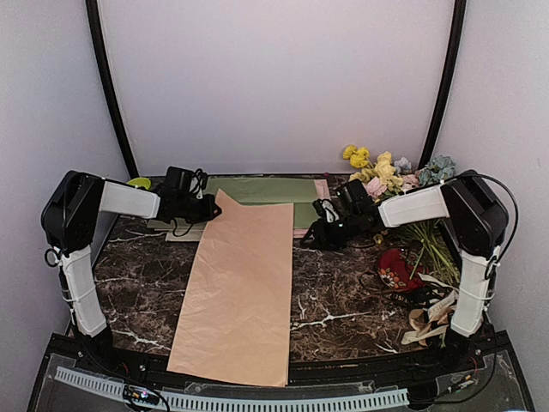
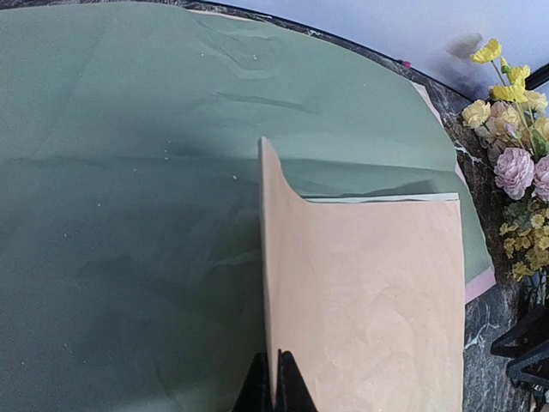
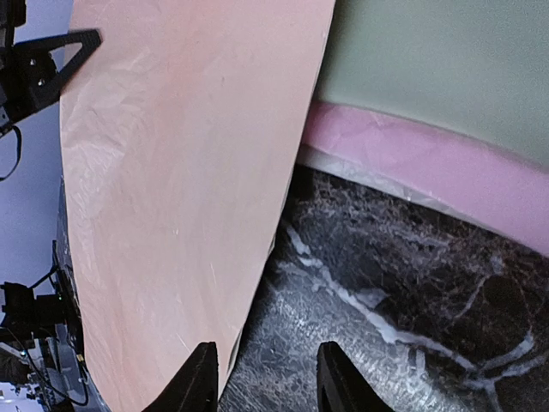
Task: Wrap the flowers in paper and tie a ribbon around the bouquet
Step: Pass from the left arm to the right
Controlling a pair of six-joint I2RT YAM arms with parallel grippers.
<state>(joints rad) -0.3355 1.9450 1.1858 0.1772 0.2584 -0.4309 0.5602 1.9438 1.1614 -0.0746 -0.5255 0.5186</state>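
Dark marble table (image 1: 343, 300) bore the left tool (image 2: 274, 390) clamped on the far-left corner of the paper (image 1: 240, 292), which lay down the middle overlapping a green sheet (image 1: 266, 189), the right tool (image 3: 266, 382) standing apart at its right edge, flowers (image 1: 377, 167) far right.

Top view high at the near edge, facing down across the whole marble table (image 1: 343, 292), left wrist view close over the green sheet (image 2: 129, 215), right wrist view low above the table, all three sharing the peach paper (image 3: 171, 215).

A dark, white-veined marble table (image 1: 343, 292) stands within plain pale walls (image 1: 274, 77), two curved black poles (image 1: 107, 86) behind.
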